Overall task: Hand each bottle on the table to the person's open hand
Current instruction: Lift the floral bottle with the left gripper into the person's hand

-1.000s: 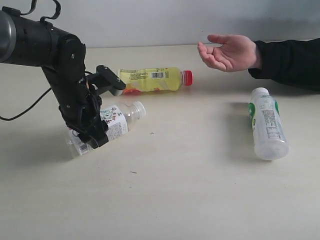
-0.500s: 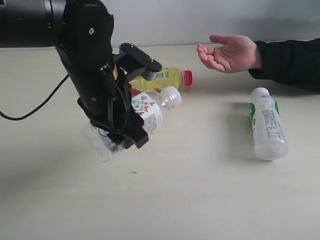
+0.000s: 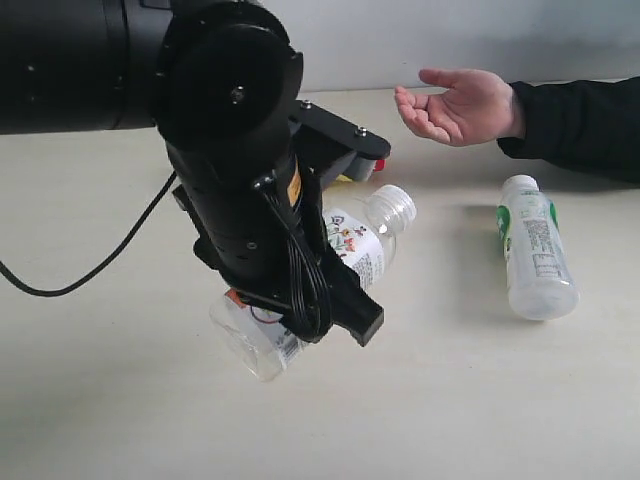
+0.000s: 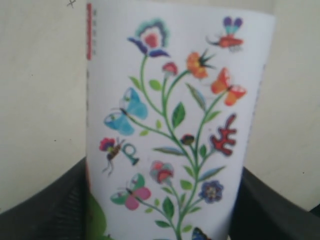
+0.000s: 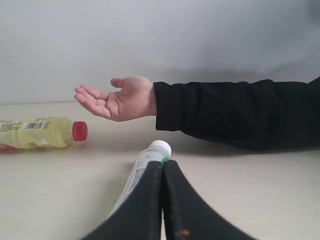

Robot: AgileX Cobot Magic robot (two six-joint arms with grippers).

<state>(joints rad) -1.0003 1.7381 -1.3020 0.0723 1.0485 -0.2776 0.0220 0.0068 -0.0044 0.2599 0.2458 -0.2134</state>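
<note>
Left hand (image 3: pixel 350 235) clamped across the floral-label bottle (image 4: pixel 175 130), held tilted above the bench (image 3: pixel 450 400); yellow bottle (image 5: pixel 35 132) lying just beyond that hand; person's open palm (image 3: pixel 455 105) to its right; milky-white bottle (image 3: pixel 535 250) lying just ahead of the right hand (image 5: pixel 162 200), fingers pressed together.

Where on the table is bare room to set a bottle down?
Free: the near table edge, right of the arm, and between floral bottle and milky bottle. Crowded: behind the arm, by the yellow bottle.
</note>
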